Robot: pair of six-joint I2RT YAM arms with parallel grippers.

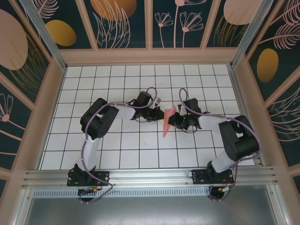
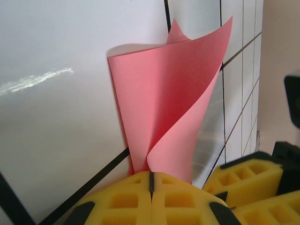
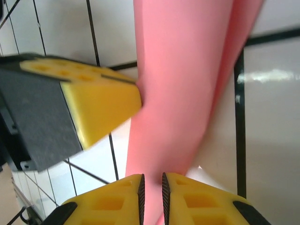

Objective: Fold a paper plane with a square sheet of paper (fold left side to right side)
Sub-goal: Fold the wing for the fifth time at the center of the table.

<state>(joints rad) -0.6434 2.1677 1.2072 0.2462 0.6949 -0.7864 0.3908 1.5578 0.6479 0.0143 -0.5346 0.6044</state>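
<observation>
Paper sheet (image 1: 167,123), pink and curling, is held raised over the middle of the gridded table (image 1: 117,150). It is pinched by the fully closed left gripper (image 2: 151,180). The right gripper (image 3: 152,183) is narrowed around its edge, though a firm hold cannot be confirmed. The thin sheet could be torn or creased crookedly if it is pulled unevenly.

Top external: high behind near edge, looking down over whole gridded table (image 1: 122,150). Wrist cams: very close, aimed inward from left and right at shared pink paper (image 1: 167,121).
</observation>
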